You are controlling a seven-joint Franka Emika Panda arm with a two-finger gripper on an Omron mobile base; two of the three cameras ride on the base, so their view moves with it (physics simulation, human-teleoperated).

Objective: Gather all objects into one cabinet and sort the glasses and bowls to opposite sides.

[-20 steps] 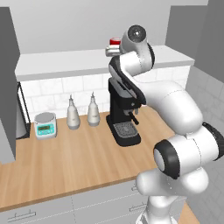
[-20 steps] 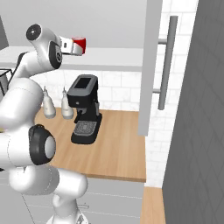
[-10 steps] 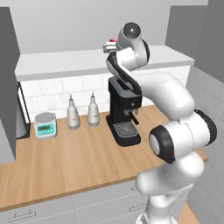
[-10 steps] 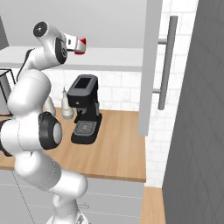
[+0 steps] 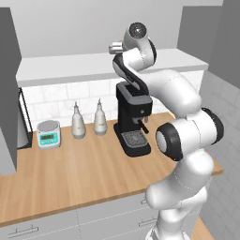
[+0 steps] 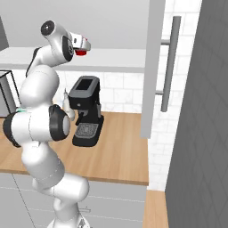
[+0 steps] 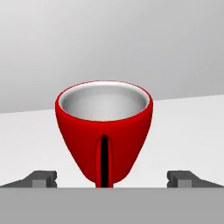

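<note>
Nearest to me, low in the left base view, runs the wooden desk (image 5: 84,173), and on it sit a small kitchen scale (image 5: 48,134), two pale bottles (image 5: 78,124) and a black coffee machine (image 5: 133,119) near the frame's centre. None of that is being worked on. The white arm (image 5: 180,136) climbs from the lower right of that frame and bends back over the coffee machine, up to the white shelf (image 5: 70,65) that crosses the upper half of the picture.

That is where the action is. In the hand view the red cup (image 7: 104,131) stands upright on the white shelf, dead centre, its handle turned toward the camera. The two dark fingertips (image 7: 40,178) show at the bottom corners, spread as wide as they go, one on each side of the cup and clear of it; they hold nothing and touch nothing. In the right base view the gripper (image 6: 83,46) sits in the upper left, with the red cup (image 6: 80,51) peeking just beneath it.

So I take this as the reach for the red cup, the grasp not yet made. The next move, as I judge it, calls for a short push forward so the fingers flank the body of the cup, then a close on it. The handle facing the hand may get in the way. After that comes a lift and a carry to the cabinet (image 6: 151,67) where all the objects are to be gathered
</note>
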